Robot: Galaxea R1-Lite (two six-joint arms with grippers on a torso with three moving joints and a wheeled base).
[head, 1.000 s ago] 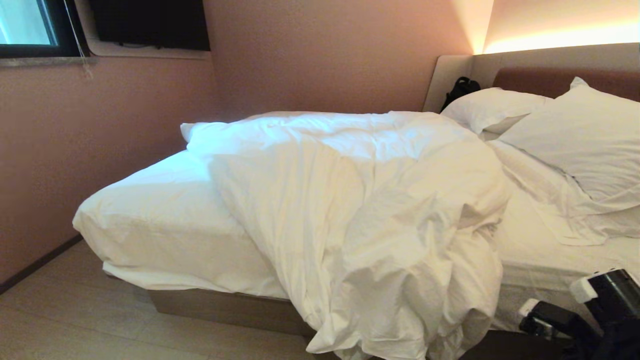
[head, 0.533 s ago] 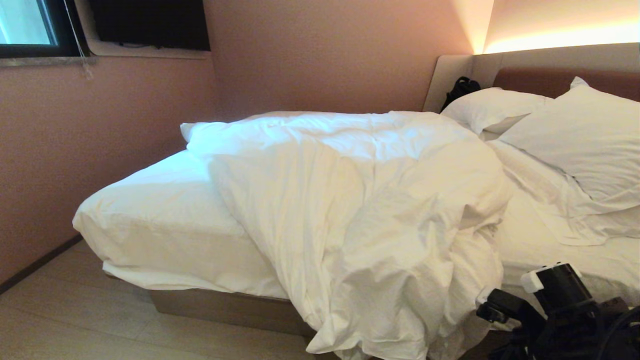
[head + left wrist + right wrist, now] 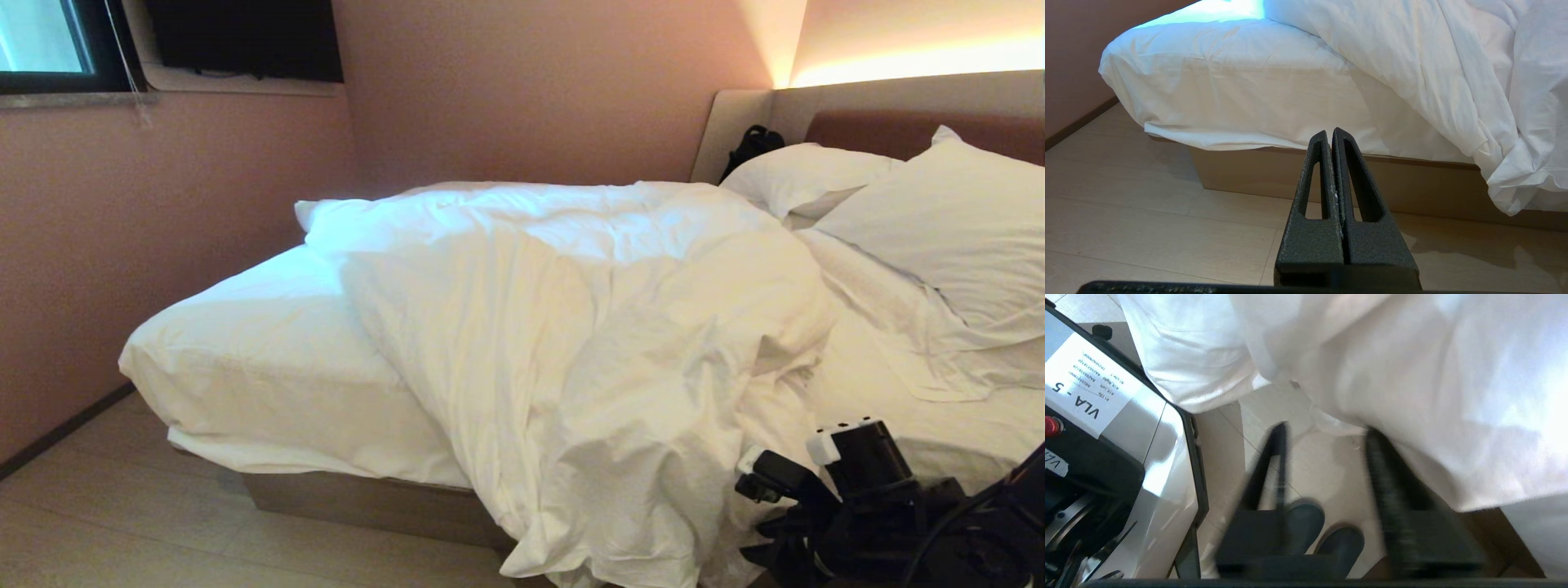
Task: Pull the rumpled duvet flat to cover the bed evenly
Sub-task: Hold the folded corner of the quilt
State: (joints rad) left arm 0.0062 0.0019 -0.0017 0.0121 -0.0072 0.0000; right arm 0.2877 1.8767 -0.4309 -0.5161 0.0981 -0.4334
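- Right gripper: its two dark fingers stand apart with nothing between them, blurred, pointing at the floor below the duvet's hanging edge.
- In the head view the right arm sits in the lower right of the frame, against the bed's side.
- Left gripper: fingers pressed together, empty, in the lower centre of the left wrist frame, apart from the bed.
- The duvet lies bunched across the middle of the head frame, spilling over the bed's near edge toward the floor.
- The bed fills the frame's centre; its left part shows bare sheet.
- Pillows rest at upper right.
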